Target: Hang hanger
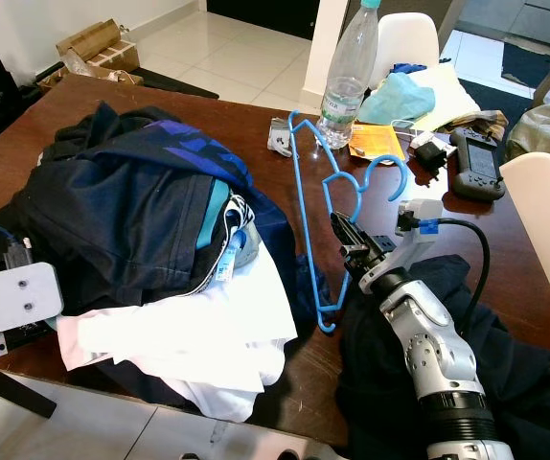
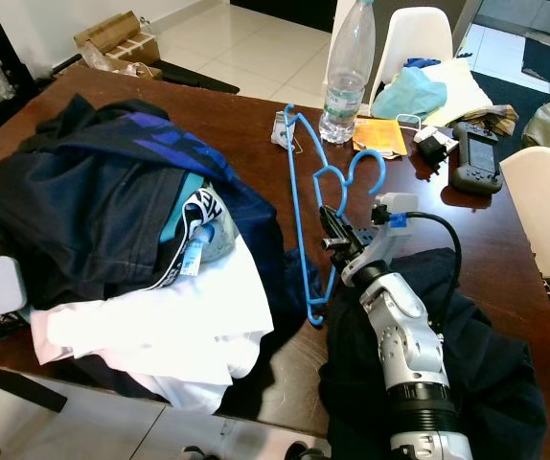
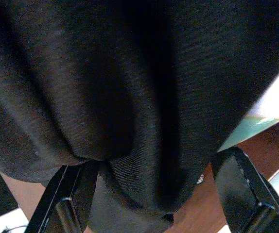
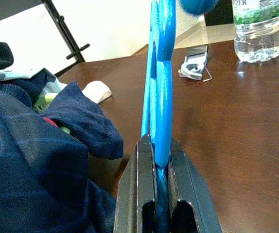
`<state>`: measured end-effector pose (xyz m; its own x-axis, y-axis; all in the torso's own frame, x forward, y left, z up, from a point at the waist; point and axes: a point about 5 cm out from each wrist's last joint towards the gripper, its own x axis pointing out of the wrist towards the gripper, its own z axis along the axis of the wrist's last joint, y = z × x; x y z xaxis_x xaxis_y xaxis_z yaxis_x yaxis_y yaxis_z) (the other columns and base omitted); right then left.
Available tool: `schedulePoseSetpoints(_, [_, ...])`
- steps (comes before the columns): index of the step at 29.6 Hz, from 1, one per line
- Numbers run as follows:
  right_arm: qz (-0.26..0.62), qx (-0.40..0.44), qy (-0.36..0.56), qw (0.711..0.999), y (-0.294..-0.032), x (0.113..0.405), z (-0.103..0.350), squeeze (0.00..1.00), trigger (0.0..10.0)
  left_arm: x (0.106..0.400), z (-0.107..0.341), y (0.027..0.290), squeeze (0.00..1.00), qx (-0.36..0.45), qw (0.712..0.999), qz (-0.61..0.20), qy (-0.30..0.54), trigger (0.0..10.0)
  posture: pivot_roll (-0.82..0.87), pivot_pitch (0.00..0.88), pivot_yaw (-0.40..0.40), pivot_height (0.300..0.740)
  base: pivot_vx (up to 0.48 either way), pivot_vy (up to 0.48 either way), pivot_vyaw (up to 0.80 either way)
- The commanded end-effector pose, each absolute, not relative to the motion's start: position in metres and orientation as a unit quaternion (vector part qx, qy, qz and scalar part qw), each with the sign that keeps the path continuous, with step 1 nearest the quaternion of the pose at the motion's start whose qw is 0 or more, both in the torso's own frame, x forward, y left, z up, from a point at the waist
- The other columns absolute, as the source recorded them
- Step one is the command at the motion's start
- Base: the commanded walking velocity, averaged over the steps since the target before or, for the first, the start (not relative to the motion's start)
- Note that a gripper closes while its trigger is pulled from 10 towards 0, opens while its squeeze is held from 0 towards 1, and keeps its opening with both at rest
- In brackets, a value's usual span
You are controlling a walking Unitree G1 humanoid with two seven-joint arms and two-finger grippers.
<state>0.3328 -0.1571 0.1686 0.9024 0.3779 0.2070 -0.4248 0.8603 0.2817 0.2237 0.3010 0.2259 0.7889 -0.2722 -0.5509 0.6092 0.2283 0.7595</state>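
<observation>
Above the brown surface [image 1: 256, 125], beside a heap of dark and white clothes [image 1: 150, 240], the blue hanger [image 1: 315, 216] is held tilted up, its long axis running away from the robot toward the water bottle [image 1: 349, 72], its hook [image 1: 387, 172] curling off to the right. The right tool [image 1: 344, 235] is clamped on it; the right wrist view makes this plain, both black fingers [image 4: 139, 189] pinched against the blue bar. The left wrist view gives what the head views hide: the left tool [image 3: 154, 194] with fingers spread wide, dark cloth [image 3: 130, 97] bulging between them
</observation>
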Motion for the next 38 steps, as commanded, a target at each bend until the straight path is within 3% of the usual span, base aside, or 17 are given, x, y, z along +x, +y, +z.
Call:
schedulePoseSetpoints(1, [0.191,0.156,-0.058,0.967,-0.166,0.329,0.159,0.0,10.0,0.219,0.202,0.299,0.0,0.533,0.76,-0.319,0.189,10.0,0.25,0.176,-0.056,0.74,0.0,0.0,0.0])
schedulePoseSetpoints(3, [0.19,0.156,-0.058,0.968,-0.166,0.33,0.159,0.0,10.0,0.219,0.198,0.3,0.0,0.533,0.759,-0.319,0.194,10.0,0.25,0.177,-0.058,0.74,0.0,0.0,0.0])
schedulePoseSetpoints(4, [0.19,0.155,-0.057,0.968,-0.166,0.33,0.159,0.0,10.0,0.219,0.196,0.301,0.0,0.532,0.758,-0.32,0.199,8.9,0.25,0.177,-0.059,0.74,0.0,0.0,0.0])
schedulePoseSetpoints(5, [0.189,0.154,-0.056,0.968,-0.167,0.33,0.159,0.0,10.0,0.218,0.196,0.302,0.0,0.531,0.758,-0.321,0.201,2.9,0.25,0.177,-0.06,0.74,0.0,0.0,0.0])
schedulePoseSetpoints(6, [0.189,0.154,-0.056,0.968,-0.167,0.33,0.159,0.0,10.0,0.218,0.196,0.302,0.0,0.531,0.758,-0.321,0.201,2.9,0.25,0.177,-0.06,0.74,0.0,0.0,0.0])
schedulePoseSetpoints(7, [0.189,0.153,-0.056,0.968,-0.167,0.33,0.159,0.0,10.0,0.218,0.198,0.301,0.0,0.528,0.759,-0.325,0.201,0.0,0.25,0.176,-0.062,0.74,0.0,0.0,0.0])
schedulePoseSetpoints(27, [0.193,0.151,-0.051,0.968,-0.166,0.332,0.157,0.0,10.0,0.209,0.258,0.295,0.0,0.525,0.755,-0.343,0.189,0.0,0.25,0.161,-0.063,0.74,0.0,0.0,0.0])
schedulePoseSetpoints(28, [0.194,0.151,-0.05,0.968,-0.166,0.332,0.157,0.0,10.0,0.21,0.262,0.301,0.0,0.539,0.752,-0.325,0.196,1.4,0.25,0.16,-0.062,0.74,0.0,0.0,0.0])
schedulePoseSetpoints(29, [0.195,0.151,-0.05,0.968,-0.165,0.332,0.156,0.0,10.0,0.217,0.266,0.316,0.0,0.568,0.752,-0.267,0.201,10.0,0.26,0.154,-0.063,0.74,0.0,0.0,0.0])
schedulePoseSetpoints(38, [0.201,0.15,-0.05,0.967,-0.162,0.332,0.156,0.0,10.0,0.246,0.291,0.342,0.0,0.621,0.767,-0.091,0.136,10.0,0.25,0.142,-0.064,0.74,0.0,0.0,0.0])
